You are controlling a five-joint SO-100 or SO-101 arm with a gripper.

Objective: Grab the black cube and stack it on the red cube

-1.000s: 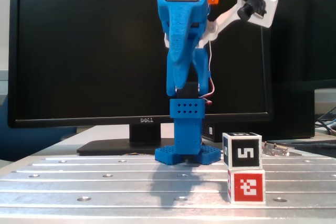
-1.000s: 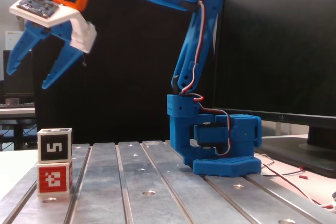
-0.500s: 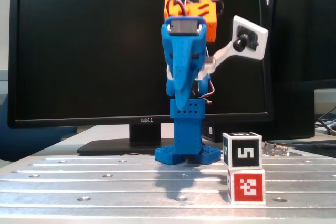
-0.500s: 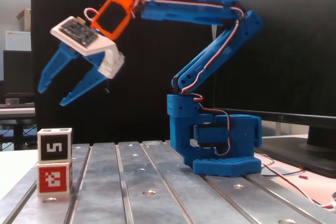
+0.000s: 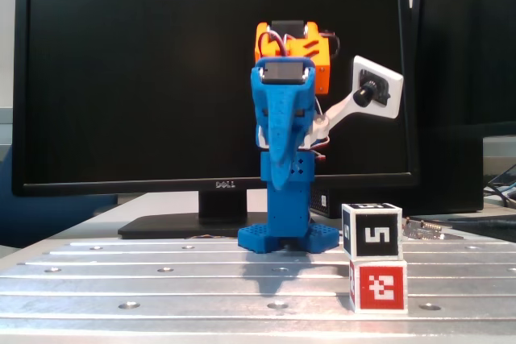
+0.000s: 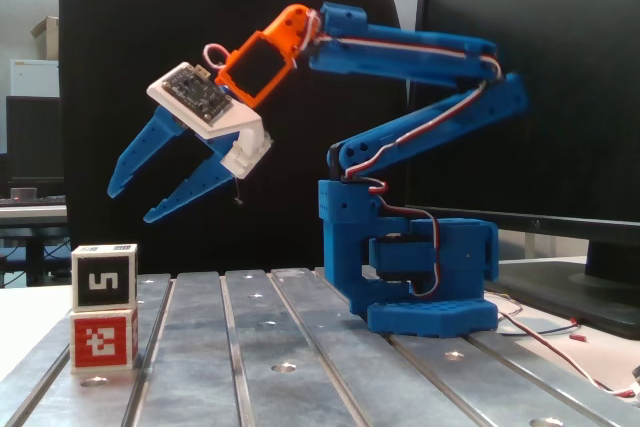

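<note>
Worktop [image 6: 300,347]: ribbed metal plate with screw holes, seen in both fixed views. Item one, the black cube [image 6: 104,276]: white-edged, black faces with a white "5"-like marker, sitting squarely on top of the red cube [image 6: 103,340], near the worktop's front left corner in a fixed view; in a fixed view the same stack, black cube [image 5: 372,232] over red cube [image 5: 379,285], stands at the front edge, right of centre. Item two, the gripper [image 6: 130,205]: blue fingers spread wide apart, holding nothing, raised above and to the right of the stack, clear of it. Item three, the arm [image 6: 420,137]: blue links, orange wrist, folded back over its base [image 6: 430,287] mid-worktop. Behind: a dark monitor [image 5: 121,78].
</note>
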